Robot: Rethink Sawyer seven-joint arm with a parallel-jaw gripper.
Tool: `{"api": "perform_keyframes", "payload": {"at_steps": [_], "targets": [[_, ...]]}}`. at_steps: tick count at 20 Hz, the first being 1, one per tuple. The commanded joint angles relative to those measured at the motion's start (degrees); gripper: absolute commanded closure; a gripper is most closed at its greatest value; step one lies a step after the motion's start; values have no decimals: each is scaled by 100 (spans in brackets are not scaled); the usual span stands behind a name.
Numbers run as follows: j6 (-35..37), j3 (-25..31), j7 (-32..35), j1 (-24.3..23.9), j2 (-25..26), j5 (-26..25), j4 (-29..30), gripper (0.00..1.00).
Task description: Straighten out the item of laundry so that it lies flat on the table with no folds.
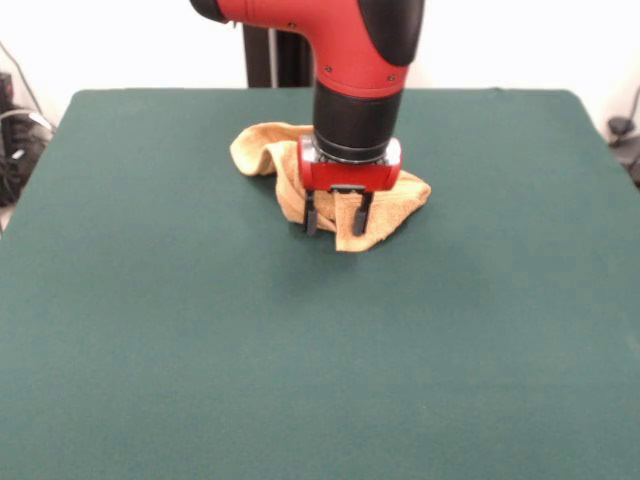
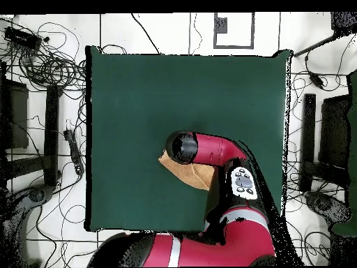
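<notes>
- Towel (image 1: 390, 200) bunched in a crumpled heap on the far half of the worktop (image 1: 200, 350), well short of flat; one lobe flung out to the front view's left, a corner trailing toward the near side.
- Claw (image 1: 340, 215) spread apart, gripping nothing, one finger (image 1: 311, 212) either side of a raised fold, tips down at the cloth; placed so, probably, for pinching that ridge and drawing it outward.
- From overhead, arm (image 2: 209, 146) hiding most of the heap; only a tan wedge showing.
</notes>
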Motion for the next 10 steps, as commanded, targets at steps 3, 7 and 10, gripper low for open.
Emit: {"api": "perform_keyframes", "payload": {"at_steps": [3, 7, 10], "targets": [[542, 336, 745, 200, 213, 70, 124, 0], [585, 345, 732, 195, 218, 83, 85, 0], [600, 348, 726, 194, 222, 87, 54, 0]]}}
